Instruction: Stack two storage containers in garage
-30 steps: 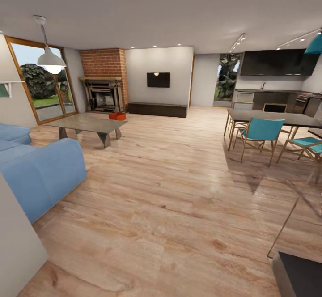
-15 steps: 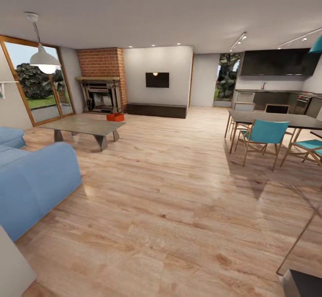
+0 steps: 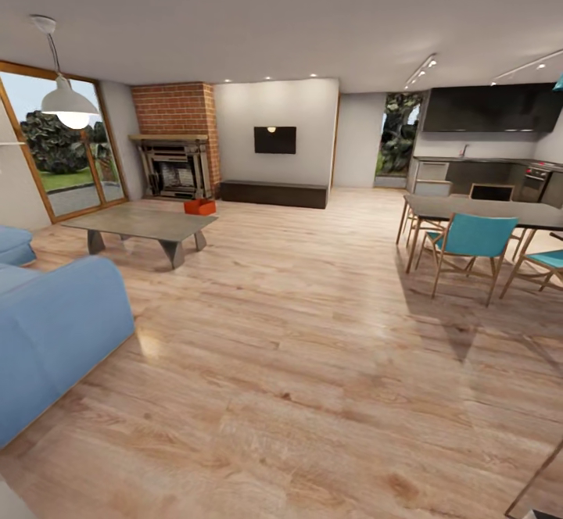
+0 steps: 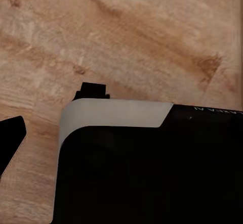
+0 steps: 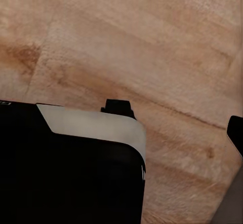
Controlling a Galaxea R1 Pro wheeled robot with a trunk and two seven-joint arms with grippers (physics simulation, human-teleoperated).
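Left hand (image 4: 11, 142) unclear; seemingly empty

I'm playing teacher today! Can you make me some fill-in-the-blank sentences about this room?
1. The orange-red storage container sits behind the far corner of the low grey ____.
2. The fireplace is set in a wall of red ____.
3. The chairs at the dining table have seats colored ____.
4. The wall TV hangs above a long dark ____.

Missing words: table; brick; teal; cabinet

bright, even simulator light; daylight enters the big window (image 3: 66, 148) left of the brick fireplace (image 3: 176, 140), soft shadows under dining chairs (image 3: 469, 249), edges stretched, wrist views slightly blurred.
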